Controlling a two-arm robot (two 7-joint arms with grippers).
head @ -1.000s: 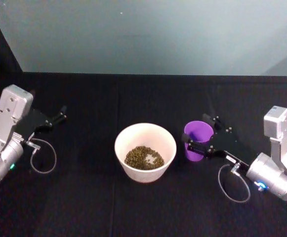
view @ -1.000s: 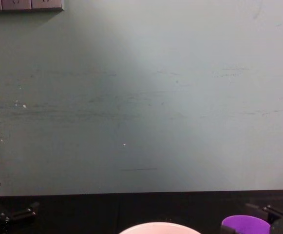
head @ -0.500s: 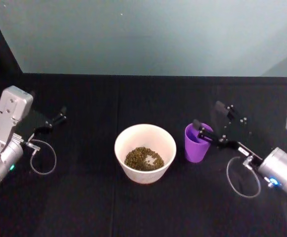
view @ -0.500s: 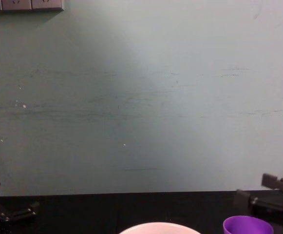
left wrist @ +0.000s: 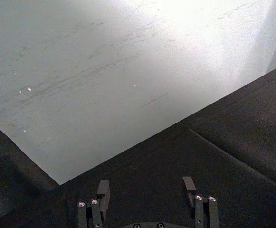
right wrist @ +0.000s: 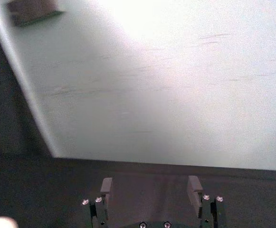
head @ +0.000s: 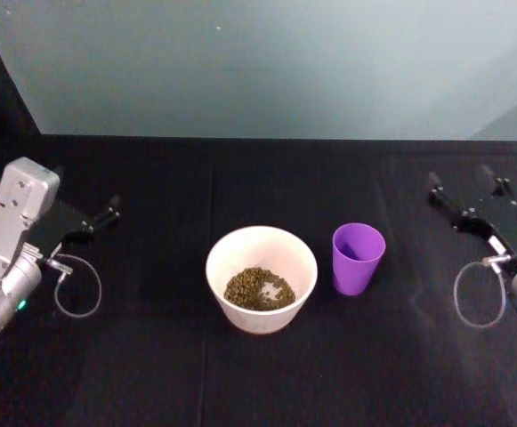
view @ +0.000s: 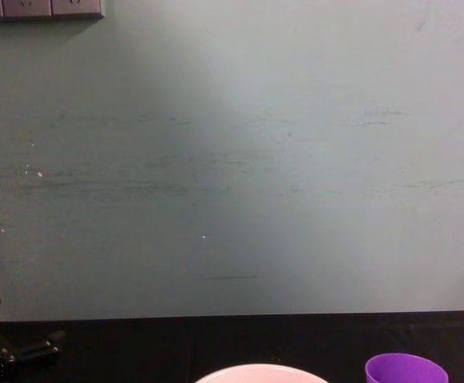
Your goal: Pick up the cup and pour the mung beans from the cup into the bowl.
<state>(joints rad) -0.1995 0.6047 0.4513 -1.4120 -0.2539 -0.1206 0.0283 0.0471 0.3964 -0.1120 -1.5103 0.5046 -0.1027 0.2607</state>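
The purple cup (head: 358, 258) stands upright on the black table, just right of the bowl (head: 225, 252), and its rim also shows in the chest view (view: 406, 370). The pale bowl (view: 259, 373) holds a heap of mung beans (head: 260, 289). My right gripper (head: 465, 189) hovers open far to the right of the cup, well apart from it. In the right wrist view its jaws (right wrist: 150, 184) are spread with nothing between them. At the table's left side my left gripper (head: 111, 206) is parked, open and empty (left wrist: 146, 186).
A black cloth covers the table (head: 151, 356), and a teal wall (view: 232, 159) rises right behind it. Cable loops hang at the left wrist (head: 78, 289) and the right wrist (head: 477, 298). A wall socket (view: 40, 8) sits high on the left.
My right gripper, which was around the cup, has risen and drawn back to the far right. The cup stays upright beside the bowl. The left arm has not moved.
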